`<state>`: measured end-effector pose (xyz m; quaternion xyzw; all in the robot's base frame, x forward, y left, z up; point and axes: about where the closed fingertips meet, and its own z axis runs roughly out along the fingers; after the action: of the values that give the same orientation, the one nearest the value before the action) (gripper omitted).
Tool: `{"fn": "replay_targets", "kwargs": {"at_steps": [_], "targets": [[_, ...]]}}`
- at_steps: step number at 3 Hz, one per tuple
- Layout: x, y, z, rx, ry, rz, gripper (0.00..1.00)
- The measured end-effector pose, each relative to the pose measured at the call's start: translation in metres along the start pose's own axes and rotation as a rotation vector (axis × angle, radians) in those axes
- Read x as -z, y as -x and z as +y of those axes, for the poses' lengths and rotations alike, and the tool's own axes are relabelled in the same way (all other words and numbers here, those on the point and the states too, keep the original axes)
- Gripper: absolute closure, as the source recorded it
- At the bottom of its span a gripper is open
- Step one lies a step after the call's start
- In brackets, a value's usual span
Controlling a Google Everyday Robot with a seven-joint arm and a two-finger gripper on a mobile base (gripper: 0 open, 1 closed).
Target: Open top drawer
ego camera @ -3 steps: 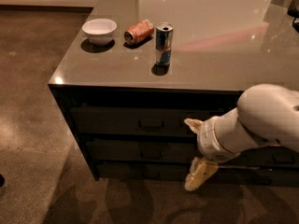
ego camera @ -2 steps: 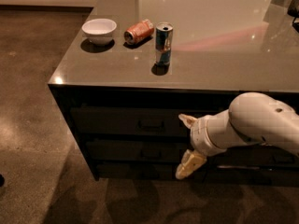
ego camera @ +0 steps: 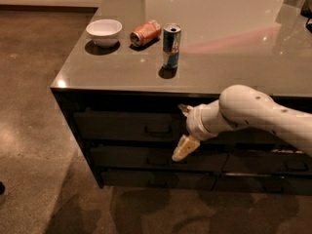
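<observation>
Camera view: we see the two-finger cream-coloured gripper (ego camera: 182, 130) at the end of a white rounded robot arm (ego camera: 253, 113) that extends from the right edge of frame, low in front of the cabinet. Gripper fingers are spread wide, one fingertip (ego camera: 184, 108) up and the other (ego camera: 179, 153) down, w/ nothing held between them.

Gripper sits in front of the wide dark grey top drawer (ego camera: 117, 126), just right of its small central bar handle (ego camera: 158, 129). We can't tell if it touches the handle or the drawer front. Top drawer is the uppermost panel, directly under the counter edge. It looks shut, front approx flush w/ the cabinet face.

Below it we see a second dark drawer (ego camera: 126, 157) and a third dark drawer (ego camera: 146, 179), both shut. The lower fingertip overlaps the second drawer's top edge. More narrow drawers are at lower right, partly behind the arm.

On the glossy grey countertop (ego camera: 229, 52) we see:
- a white round bowl (ego camera: 104, 31) near the left corner
- a crushed orange can (ego camera: 145, 32) lying on its side, just right of the bowl
- an upright blue-and-silver can (ego camera: 171, 38) right of that, nearer the front edge

Brown polished floor (ego camera: 34, 106) is at left & bottom.
</observation>
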<state>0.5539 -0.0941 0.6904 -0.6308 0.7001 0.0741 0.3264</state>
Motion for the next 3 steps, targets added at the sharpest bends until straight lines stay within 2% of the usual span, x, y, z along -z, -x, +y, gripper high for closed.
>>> {"fn": "replay_targets", "kwargs": {"at_steps": [1, 2, 3], "targets": [[-0.032, -0.017, -0.032, -0.012, 0.020, 0.034, 0.02], [-0.051, -0.033, -0.041, -0.036, 0.042, 0.056, 0.25], [-0.052, -0.045, -0.032, -0.052, 0.056, 0.056, 0.46]]}}
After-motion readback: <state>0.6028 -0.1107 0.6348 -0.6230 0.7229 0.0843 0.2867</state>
